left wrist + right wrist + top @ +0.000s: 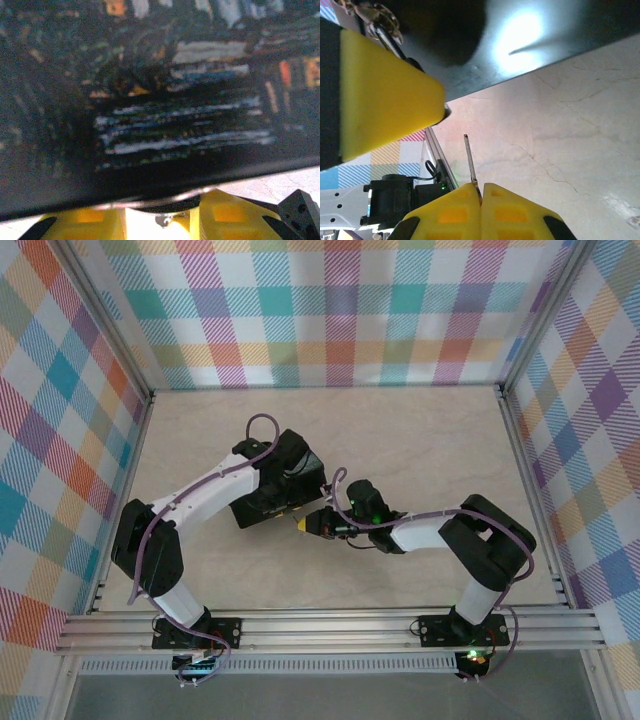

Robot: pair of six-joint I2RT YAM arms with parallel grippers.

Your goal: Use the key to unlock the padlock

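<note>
In the left wrist view my left gripper (162,222) is closed on a tiny dark-and-silver padlock (168,218), pinched between its yellow fingers right at the edge of a dark printed box (150,100). My right gripper (481,197) is shut on the key (469,160), whose thin blade sticks out, seen edge-on, with its tip a short way from the left gripper's yellow finger (385,90). In the top view the right gripper (306,526) meets the left gripper (296,512) beside the box (258,510).
A silver ring or clasp (380,22) hangs by the left finger at the top left of the right wrist view. The dark box (545,35) lies just beyond both grippers. Beige table (430,450) spreads around them, bounded by checked walls and metal rails (330,625).
</note>
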